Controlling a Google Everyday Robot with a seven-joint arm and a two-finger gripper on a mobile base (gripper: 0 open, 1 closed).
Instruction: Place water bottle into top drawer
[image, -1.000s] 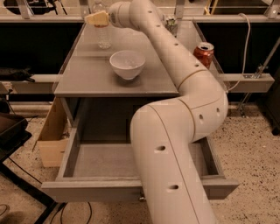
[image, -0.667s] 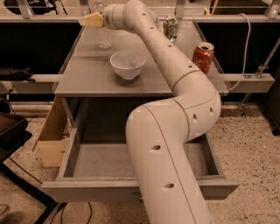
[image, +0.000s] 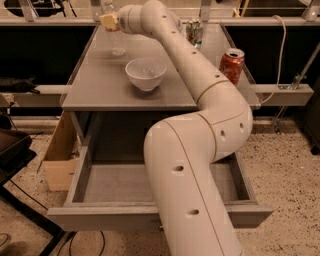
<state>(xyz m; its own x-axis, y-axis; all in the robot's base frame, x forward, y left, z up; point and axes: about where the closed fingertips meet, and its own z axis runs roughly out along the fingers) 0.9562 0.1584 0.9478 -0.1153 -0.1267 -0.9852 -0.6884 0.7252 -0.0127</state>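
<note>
The water bottle, clear with a white cap, stands upright at the back left of the grey cabinet top. My gripper is at the bottle's upper part, right against it, reaching in from the right. The long white arm runs from the lower middle of the view up across the cabinet to that corner. The top drawer is pulled out wide below the cabinet top, and its visible floor is bare. The arm hides the drawer's middle and its knob.
A white bowl sits on the cabinet top in front of the bottle. A red soda can stands at the right edge, a green-white can at the back. A cardboard box and dark furniture stand left of the drawer.
My gripper and forearm have shifted slightly left at the bottle's top. The bottle stays upright in the same spot. The drawer stays open.
</note>
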